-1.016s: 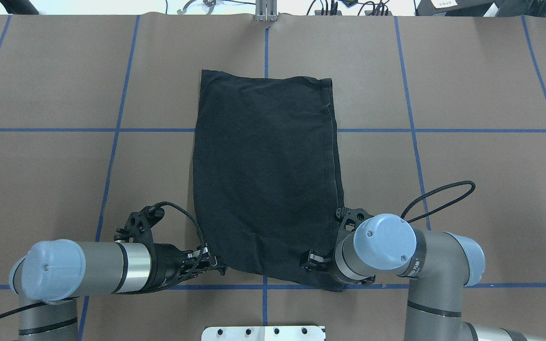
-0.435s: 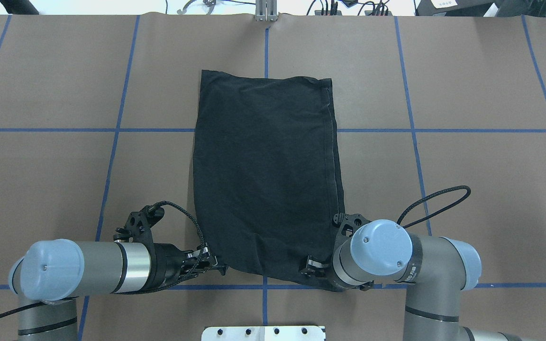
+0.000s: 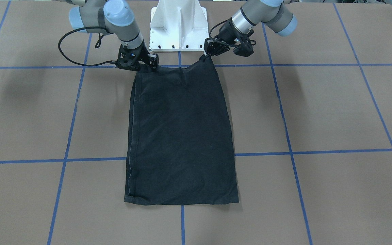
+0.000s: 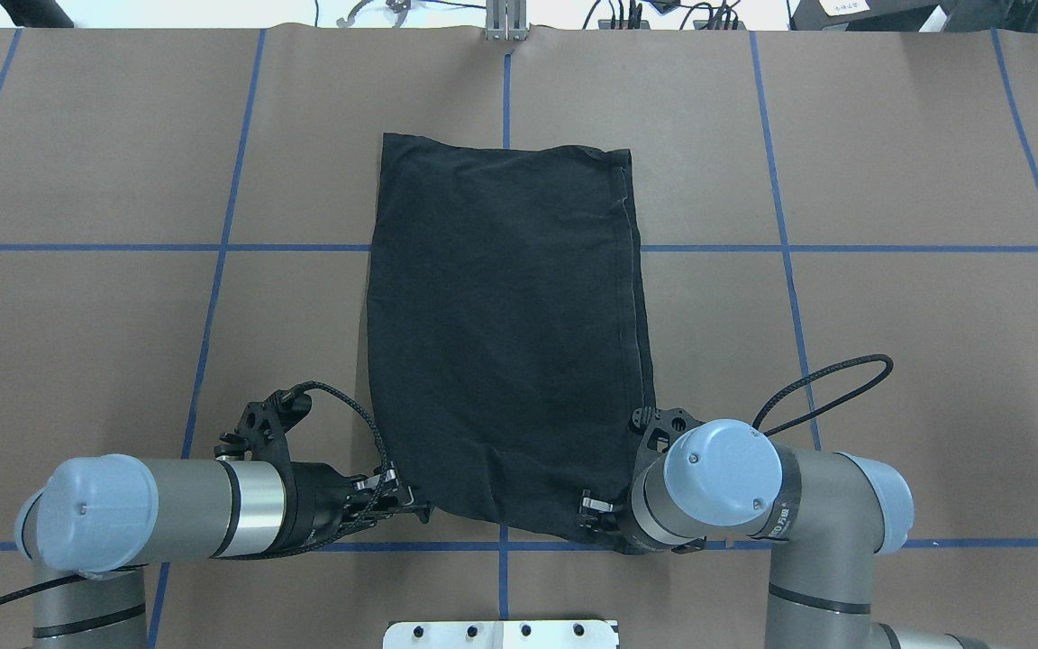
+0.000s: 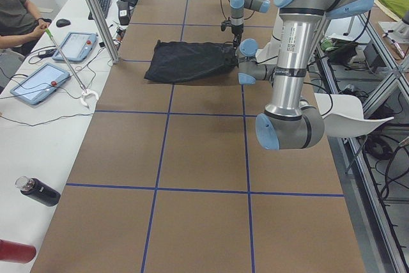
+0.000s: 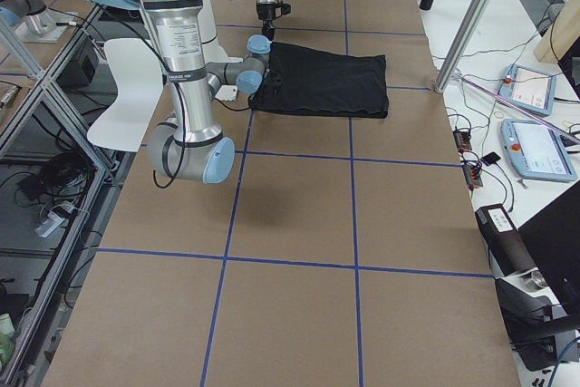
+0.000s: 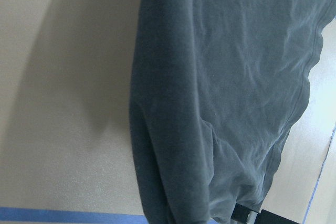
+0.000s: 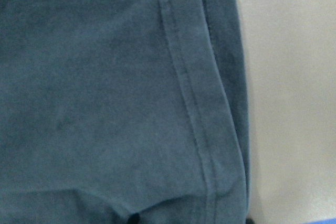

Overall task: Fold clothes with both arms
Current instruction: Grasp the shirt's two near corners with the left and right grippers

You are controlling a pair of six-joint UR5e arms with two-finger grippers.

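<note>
Front-facing camera: the black T-shirt [image 3: 182,136] lies on the brown table [image 3: 318,112] as a long, narrow rectangle with no sleeves sticking out and the plain side up. I judge the side folds done and the end-to-end fold yet to be made. My left pincer [image 3: 207,55] is closed on the corner of the shirt nearest my base, and the cloth rises to a small peak at its tips. My right pincer [image 3: 149,64] sits on the other near corner, and the hem runs slack between the two.

Overhead: the far end of the shirt rests flat. The near hem is at my pincers, just short of the blue tape line [image 4: 933,543]. My right wrist hides most of its corner, and that grip is still closing.

Left side camera: the shirt is a low dark mound between my two arms. It is too small to show the fingers.

Right side camera: much the same, with no detail of the fingers.

Left wrist camera: dark cloth hangs in soft wrinkles close below, with bare table beside it.

Right wrist camera: a stitched hem fills the view, very near.
</note>
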